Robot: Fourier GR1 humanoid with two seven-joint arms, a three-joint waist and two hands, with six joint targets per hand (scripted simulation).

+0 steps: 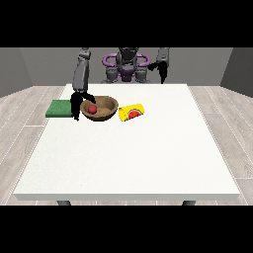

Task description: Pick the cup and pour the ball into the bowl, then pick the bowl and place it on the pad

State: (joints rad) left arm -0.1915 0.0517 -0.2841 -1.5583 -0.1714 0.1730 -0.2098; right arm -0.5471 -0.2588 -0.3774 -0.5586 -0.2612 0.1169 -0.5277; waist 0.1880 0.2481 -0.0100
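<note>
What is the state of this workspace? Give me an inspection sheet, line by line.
Surface: large white table, mostly bare.
Job's things: brown wooden bowl holding small red ball; yellow cup with watermelon print lying on its side right of the bowl; flat green pad at the table's left edge.
Clutter: nothing seen.
Hands: hand at the view's left at the bowl's left rim, one of its fingers over the rim; hand at the view's right raised near the robot, away from everything.
Cables: nothing seen.
Surroundings: wood-plank floor, grey walls.

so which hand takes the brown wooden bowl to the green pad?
The robot's right: the hand at the view's left is at the brown wooden bowl, beside the green pad. The other hand is raised far off.
</note>
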